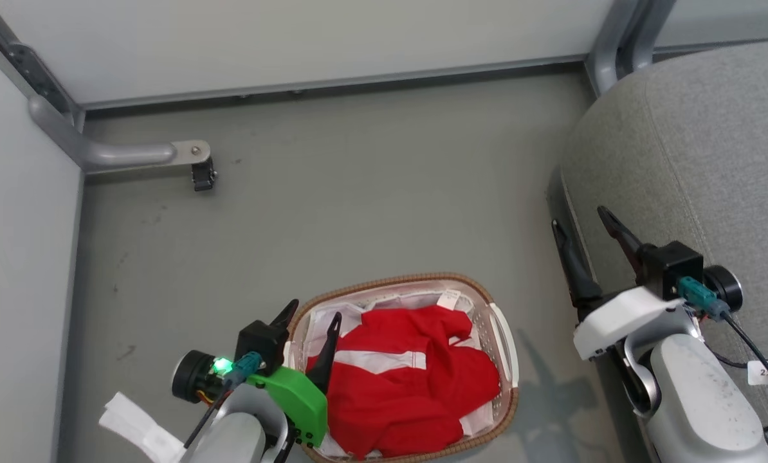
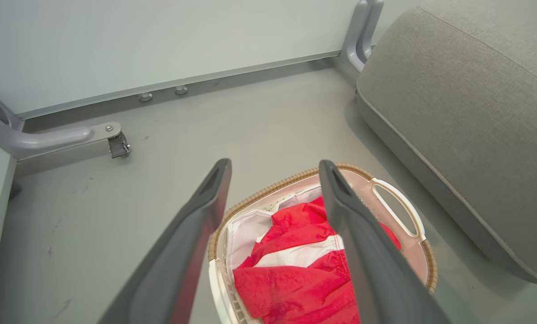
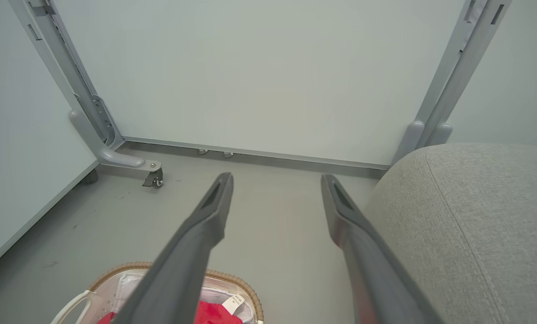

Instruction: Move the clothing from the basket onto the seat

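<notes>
The red clothing (image 1: 410, 379) with a white stripe lies bunched inside the oval cream basket (image 1: 503, 334), which stands on the floor at the bottom middle of the head view. My left gripper (image 1: 314, 312) hovers open over the basket's left rim, nothing between its fingers. In the left wrist view the clothing (image 2: 295, 279) fills the basket (image 2: 399, 211) below the left gripper (image 2: 275, 168). The grey seat (image 1: 699, 148) rises at the right. My right gripper (image 1: 583, 218) is open and empty by the seat's left edge. The right wrist view looks past the right gripper (image 3: 277, 180) to the seat (image 3: 466, 216) and the basket (image 3: 246, 288).
Pale partition walls enclose the grey floor (image 1: 358, 193). A grey metal foot with a caster (image 1: 201, 173) juts out at the far left, and another frame post (image 1: 615, 45) stands by the seat's far corner. Open floor lies between the basket and the back wall.
</notes>
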Motion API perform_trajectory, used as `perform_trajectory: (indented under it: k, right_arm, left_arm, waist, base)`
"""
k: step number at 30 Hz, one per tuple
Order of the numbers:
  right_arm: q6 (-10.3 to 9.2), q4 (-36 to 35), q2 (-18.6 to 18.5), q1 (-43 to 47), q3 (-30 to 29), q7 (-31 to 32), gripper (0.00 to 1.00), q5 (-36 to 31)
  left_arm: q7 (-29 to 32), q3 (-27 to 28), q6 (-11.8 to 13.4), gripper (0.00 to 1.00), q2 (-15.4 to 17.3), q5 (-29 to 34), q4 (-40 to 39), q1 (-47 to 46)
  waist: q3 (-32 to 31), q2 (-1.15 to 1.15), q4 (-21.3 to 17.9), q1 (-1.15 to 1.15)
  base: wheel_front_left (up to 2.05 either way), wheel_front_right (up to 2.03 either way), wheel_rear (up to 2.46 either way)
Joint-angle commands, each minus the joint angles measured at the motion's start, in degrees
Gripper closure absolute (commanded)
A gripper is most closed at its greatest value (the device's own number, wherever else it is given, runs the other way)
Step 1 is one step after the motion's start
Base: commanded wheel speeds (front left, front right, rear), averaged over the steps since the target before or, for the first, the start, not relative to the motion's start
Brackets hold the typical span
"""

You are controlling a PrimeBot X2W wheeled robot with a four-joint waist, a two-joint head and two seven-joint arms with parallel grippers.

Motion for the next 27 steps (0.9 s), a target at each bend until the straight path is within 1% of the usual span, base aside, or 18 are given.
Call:
perform_trajectory:
  k: [1, 8, 11, 15, 18, 23, 27]
  right_arm:
    - [0.0, -0.7, 0.0, -2.1, 0.4, -0.5, 0.0, -1.3]
    - [-0.02, -2.5, 1.0, -7.4, 2.3, -1.2, 0.0, -4.5]
    - [-0.02, -2.9, 1.6, -8.8, 2.7, -1.5, 0.0, -5.9]
    - [-0.01, -3.4, 2.1, -10.5, 3.2, -1.8, 0.0, -7.8]
    - [-0.01, -3.8, 2.5, -11.5, 3.0, -2.1, 0.0, -9.1]
    - [-0.01, -4.5, 3.1, -12.7, 2.4, -2.0, 0.0, -9.2]
    - [-0.01, -4.2, 3.2, -13.4, 2.1, -2.0, 0.0, -9.3]
  left_arm:
    - [-0.5, -2.9, -0.1, 0.0, 0.9, 0.0, 2.2, -2.9]
    - [-1.1, -20.7, -0.2, 0.0, 2.7, -2.0, 11.6, -12.6]
    - [-1.5, -30.2, -0.2, 0.0, 3.6, -1.4, 14.7, -15.6]
    - [-1.8, -39.0, -0.2, 0.0, 4.2, -3.0, 18.4, -18.7]
    - [-2.1, -42.6, -0.2, 0.0, 4.6, -3.7, 20.0, -21.2]
    - [-1.9, -45.5, -0.2, 0.0, 4.7, -5.1, 22.8, -23.4]
    - [-1.9, -46.9, -0.2, 0.0, 4.3, -4.8, 24.9, -24.9]
  waist:
    - [8.4, 0.0, -3.6, 0.0]
    - [18.1, 0.01, -6.6, 0.0]
    - [21.4, 0.01, -7.7, 0.0]
    - [25.7, 0.01, -8.7, 0.0]
    - [29.1, 0.01, -9.2, 0.0]
    - [32.5, 0.01, -9.4, 0.0]
    - [33.4, 0.01, -9.4, 0.0]
  base:
    - [0.0, 0.0, 0.0]
    - [0.0, 0.0, 0.0]
    - [0.0, 0.0, 0.0]
    - [0.0, 0.0, 0.0]
    - [0.0, 0.0, 0.0]
    - [0.0, 0.0, 0.0]
    - [0.0, 0.0, 0.0]
